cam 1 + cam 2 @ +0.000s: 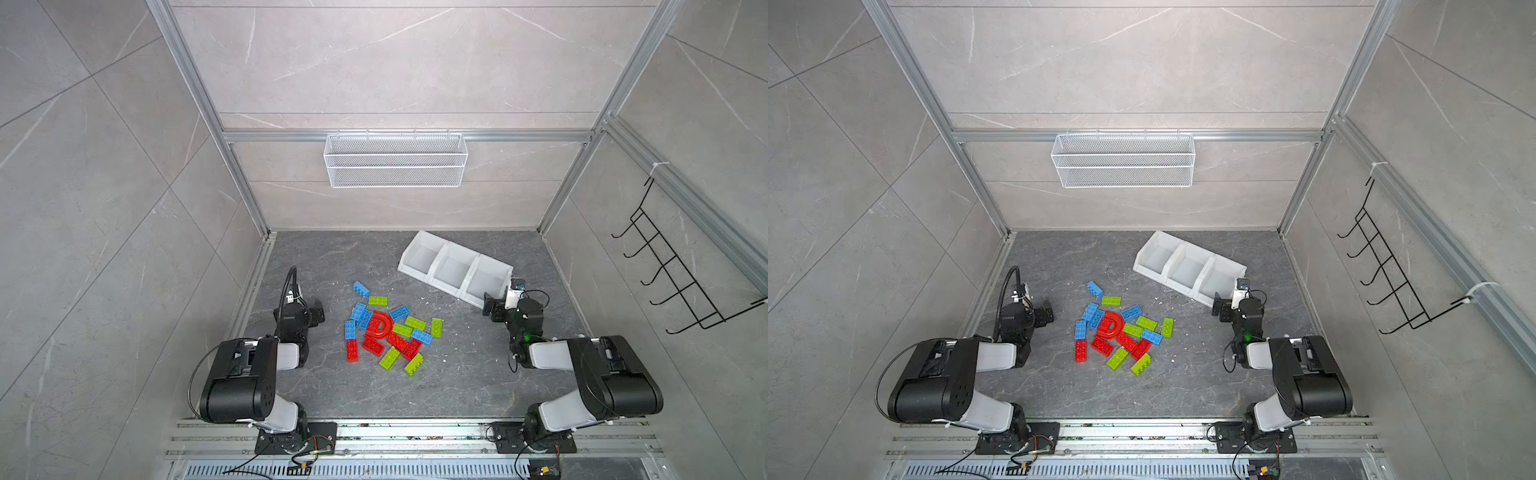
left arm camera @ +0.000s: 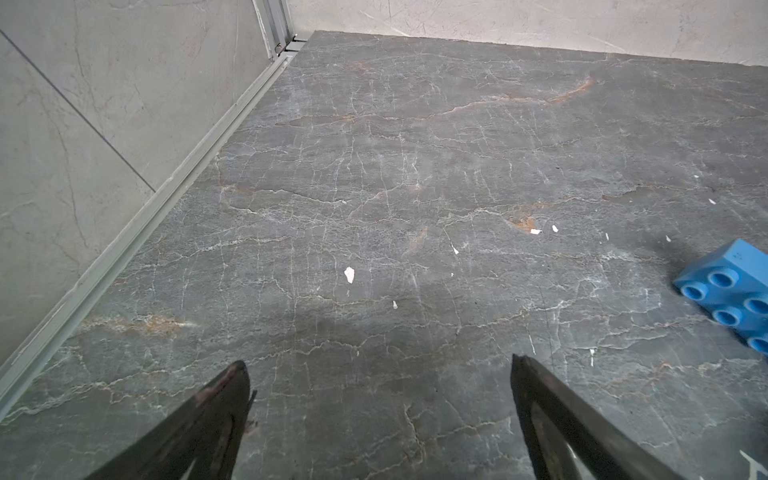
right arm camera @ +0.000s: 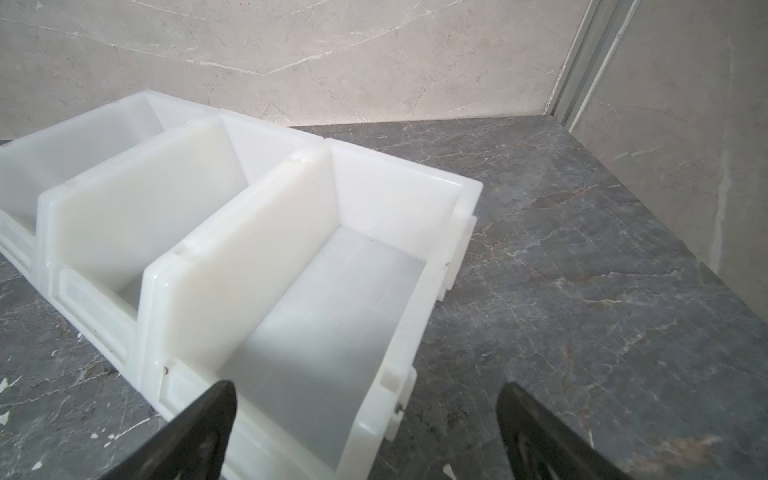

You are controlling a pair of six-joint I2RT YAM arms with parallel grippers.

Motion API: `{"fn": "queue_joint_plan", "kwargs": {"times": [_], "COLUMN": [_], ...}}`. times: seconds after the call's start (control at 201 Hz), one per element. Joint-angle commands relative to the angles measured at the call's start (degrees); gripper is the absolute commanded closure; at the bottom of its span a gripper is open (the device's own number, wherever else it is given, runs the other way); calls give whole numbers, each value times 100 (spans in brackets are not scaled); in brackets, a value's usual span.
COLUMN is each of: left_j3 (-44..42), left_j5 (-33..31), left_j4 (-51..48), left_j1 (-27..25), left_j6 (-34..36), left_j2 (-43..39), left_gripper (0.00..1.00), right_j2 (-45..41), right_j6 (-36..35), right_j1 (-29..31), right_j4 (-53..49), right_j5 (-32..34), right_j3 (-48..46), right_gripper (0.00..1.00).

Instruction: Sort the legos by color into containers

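Sorting is judged not yet begun: about 20 red, blue and green legos (image 1: 386, 330) are heaped at the middle of the table (image 1: 457, 374), while the 3 joined white containers (image 1: 471, 272) lie empty, set at an angle toward the far right. The left tool (image 2: 378, 365) is held wide over bare table beside the heap. The right tool (image 3: 365, 390), equally wide and empty, is poised at the nearest container's front lip, presumably so that each arm covers 1 side.
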Motion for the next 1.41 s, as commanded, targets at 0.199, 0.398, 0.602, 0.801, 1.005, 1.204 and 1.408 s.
{"fn": "queue_joint_plan", "kwargs": {"times": [0.199,0.398,0.602,0.801,1.005,1.204,1.408], "left_j3": [139,137,147,147,138,767,2082], "left_j5": [-105,-108,-108,-101,-107,-296,494], "left_j4": [258,261,259,252,267,-1585,-4503], "left_j1": [30,28,30,30,30,-97,-354], "left_j6": [100,101,101,101,100,148,-1432], "left_j2": [7,7,7,11,-1,-953,-2500], "left_gripper": [0,0,0,0,0,0,0], "right_j2": [54,63,59,62,54,-1174,-2080], "right_j6": [-120,-120,-105,-108,-115,142,1614], "right_j1": [-16,-16,-15,-15,-19,21,690], "right_j4": [71,69,51,46,61,-2401,-5814], "right_j5": [-70,-65,-83,-83,-65,419,-239], "right_j3": [110,119,127,134,124,1000,2618], "right_gripper": [0,0,0,0,0,7,22]}}
